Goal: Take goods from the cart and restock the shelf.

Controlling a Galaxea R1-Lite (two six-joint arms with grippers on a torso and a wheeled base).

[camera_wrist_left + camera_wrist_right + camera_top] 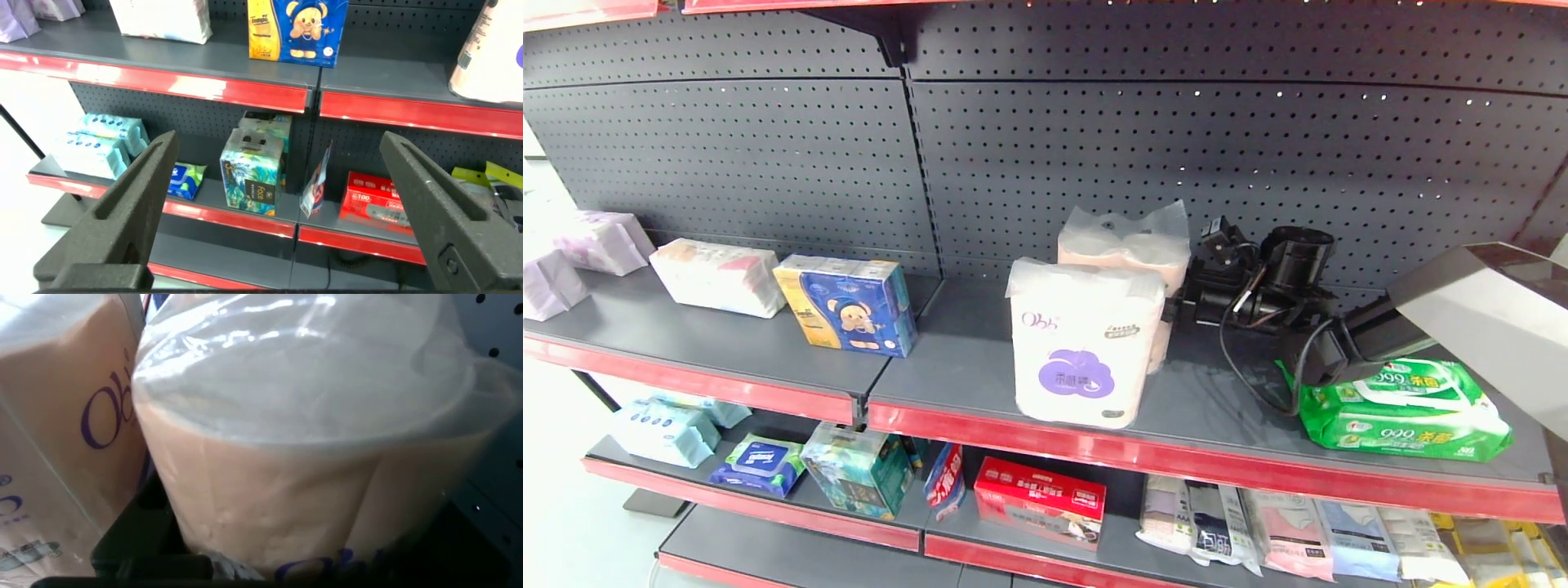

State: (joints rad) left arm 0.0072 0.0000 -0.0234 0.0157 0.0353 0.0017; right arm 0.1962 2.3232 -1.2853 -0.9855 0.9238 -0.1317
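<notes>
Left jaws apart, right arm [1445,318] outstretched.

Glossy plastic wrap, tissue pk [1086,351]

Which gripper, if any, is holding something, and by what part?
Right gripper grips the rear toilet paper pack by its lower side; left gripper is empty.
</notes>
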